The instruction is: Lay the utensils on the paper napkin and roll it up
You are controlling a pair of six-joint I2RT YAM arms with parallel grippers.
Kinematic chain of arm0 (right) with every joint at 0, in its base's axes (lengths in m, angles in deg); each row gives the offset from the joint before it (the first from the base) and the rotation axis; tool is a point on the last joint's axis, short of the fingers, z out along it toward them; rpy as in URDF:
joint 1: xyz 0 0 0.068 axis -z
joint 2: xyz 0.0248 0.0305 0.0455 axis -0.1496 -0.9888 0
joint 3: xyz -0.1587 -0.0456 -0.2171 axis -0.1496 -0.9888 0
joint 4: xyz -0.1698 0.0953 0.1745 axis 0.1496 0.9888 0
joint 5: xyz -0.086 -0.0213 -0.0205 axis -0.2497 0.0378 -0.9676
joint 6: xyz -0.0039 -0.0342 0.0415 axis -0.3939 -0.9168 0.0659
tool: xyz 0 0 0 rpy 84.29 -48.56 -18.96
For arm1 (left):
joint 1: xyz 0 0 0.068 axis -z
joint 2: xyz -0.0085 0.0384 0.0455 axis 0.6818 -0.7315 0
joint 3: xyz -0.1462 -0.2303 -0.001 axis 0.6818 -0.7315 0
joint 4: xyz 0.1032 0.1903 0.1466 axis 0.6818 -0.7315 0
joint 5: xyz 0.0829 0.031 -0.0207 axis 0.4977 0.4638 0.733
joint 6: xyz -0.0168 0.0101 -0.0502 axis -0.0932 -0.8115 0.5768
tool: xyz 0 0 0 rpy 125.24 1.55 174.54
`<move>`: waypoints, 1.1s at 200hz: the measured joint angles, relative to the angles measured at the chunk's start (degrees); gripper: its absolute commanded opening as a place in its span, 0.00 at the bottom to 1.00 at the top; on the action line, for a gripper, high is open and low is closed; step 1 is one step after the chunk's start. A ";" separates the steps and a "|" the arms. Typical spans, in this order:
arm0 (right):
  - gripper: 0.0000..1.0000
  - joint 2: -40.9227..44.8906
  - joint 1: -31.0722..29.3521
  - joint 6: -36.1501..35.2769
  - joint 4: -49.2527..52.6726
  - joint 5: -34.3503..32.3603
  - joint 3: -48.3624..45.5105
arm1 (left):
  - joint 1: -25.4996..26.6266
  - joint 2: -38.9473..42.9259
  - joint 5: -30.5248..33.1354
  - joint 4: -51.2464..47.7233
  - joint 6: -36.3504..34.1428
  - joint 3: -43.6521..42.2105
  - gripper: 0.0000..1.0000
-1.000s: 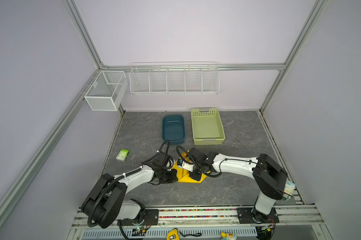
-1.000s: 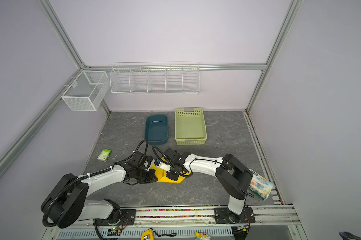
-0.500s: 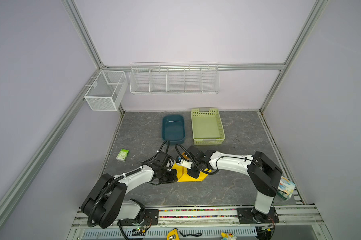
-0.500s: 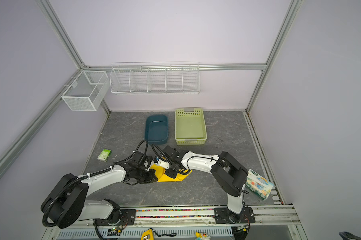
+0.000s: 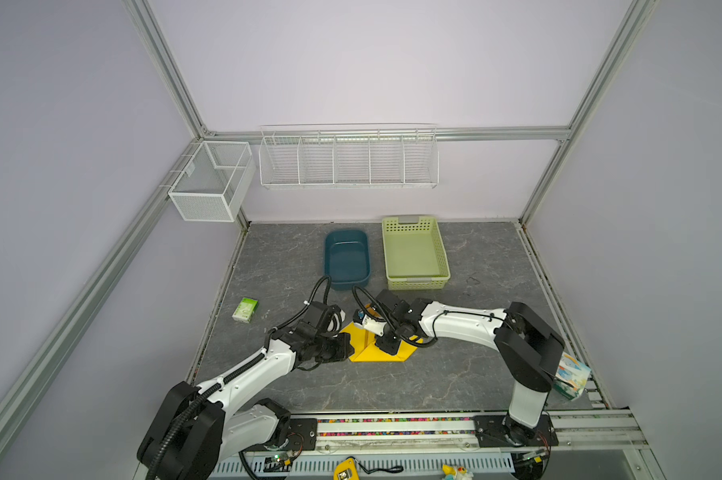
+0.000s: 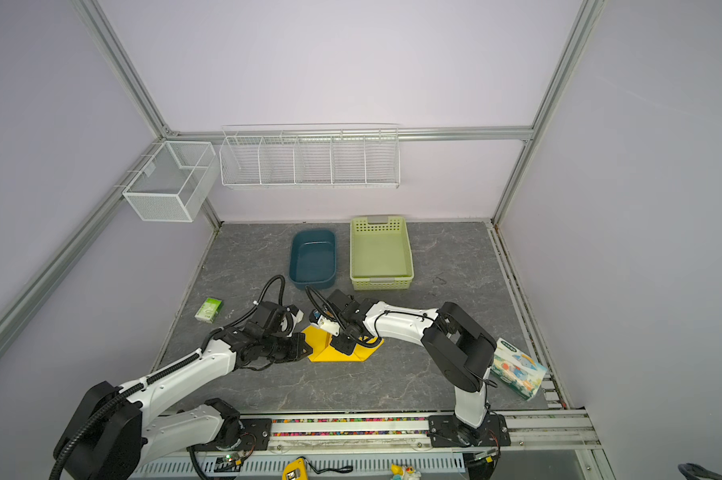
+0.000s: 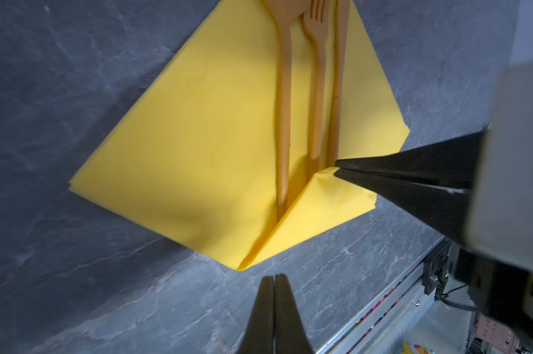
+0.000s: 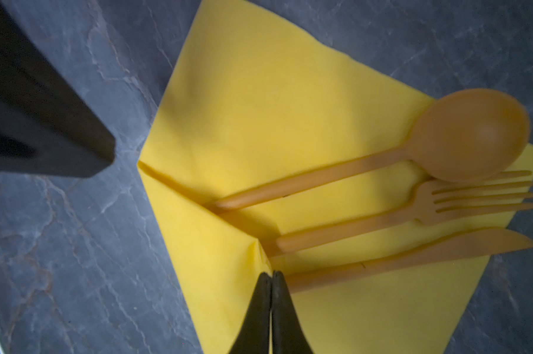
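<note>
The paper napkin [image 5: 365, 354] [image 6: 324, 353] [image 7: 213, 138] [image 8: 259, 107] lies on the grey table, near the front middle. On it, side by side, lie the utensils: a spoon [image 8: 473, 135] [image 7: 283, 122], a fork [image 8: 443, 199] [image 7: 317, 61] and a thin straight piece [image 8: 443, 248] [image 7: 339, 92]. My right gripper [image 8: 271, 272] [image 7: 335, 168] [image 5: 386, 345] is shut on a napkin corner, which is folded up over the handle ends. My left gripper [image 7: 273, 277] [image 5: 345, 347] [image 6: 305, 349] is shut and holds nothing. It hovers over bare table just off the napkin's folded tip.
A dark blue tub [image 5: 347, 259] and a light green basket [image 5: 415, 253] stand behind the napkin. A small green-white packet [image 5: 245, 309] lies to the left. A patterned tissue pack [image 5: 571, 378] sits at the right front edge. Wire racks [image 5: 347, 158] hang on the back wall.
My right gripper has moved a little left towards the left arm, drawing the napkin corner further over the handles. The left arm has drawn back a little to the left.
</note>
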 measured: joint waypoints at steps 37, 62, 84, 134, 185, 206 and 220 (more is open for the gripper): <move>0.07 0.00 0.07 0.83 -0.70 -0.02 -0.07 | 0.50 -0.24 -2.38 4.13 3.06 -1.31 0.00; 0.07 0.00 0.39 1.46 -1.49 -0.04 -0.20 | 1.20 -1.62 -3.89 7.93 5.18 -2.78 0.00; 0.07 0.00 0.76 2.19 -1.86 -0.02 -0.39 | 2.29 -3.19 -4.39 10.27 6.60 -3.17 0.00; 0.07 0.00 1.16 3.80 -2.58 -0.09 -1.29 | 3.65 -5.07 -4.37 13.81 8.33 -3.28 0.00; 0.07 0.02 1.84 5.51 -3.56 -0.76 -2.01 | 3.65 -6.40 -3.45 14.64 8.37 -3.28 0.00; 0.07 0.02 1.97 5.90 -3.96 -0.87 -2.12 | 3.65 -6.40 -1.49 13.60 8.35 -3.04 0.00; 0.07 0.02 1.97 5.95 -4.07 -0.87 -2.12 | 3.65 -6.05 0.72 11.91 8.11 -2.58 0.00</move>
